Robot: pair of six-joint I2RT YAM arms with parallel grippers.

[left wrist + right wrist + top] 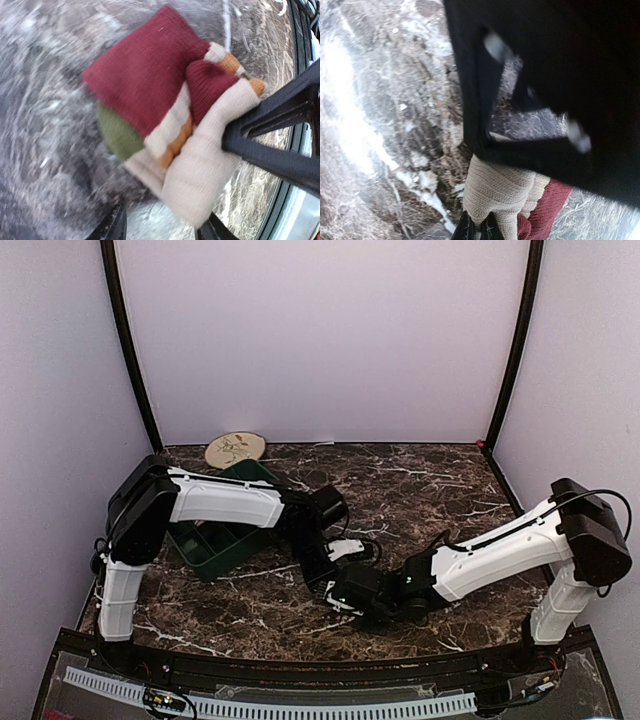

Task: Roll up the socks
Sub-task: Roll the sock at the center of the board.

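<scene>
A folded sock bundle (150, 85) lies on the marble table, dark red over cream and orange stripes, with an olive-green patch (117, 132) at its lower left. My left gripper (162, 227) is open, its two fingers apart beside the bundle's cream end, holding nothing. The right gripper (477, 229) is shut on the cream fabric (502, 192); its black finger (270, 135) pinches the bundle's right side in the left wrist view. In the top view both grippers meet at mid-table, left (325, 575) and right (350, 598), and they hide the socks there.
A dark green bin (215, 545) stands under the left arm's forearm. A round floral plate (235, 449) lies at the back left by the wall. Lilac walls enclose the marble table (430, 490) on three sides.
</scene>
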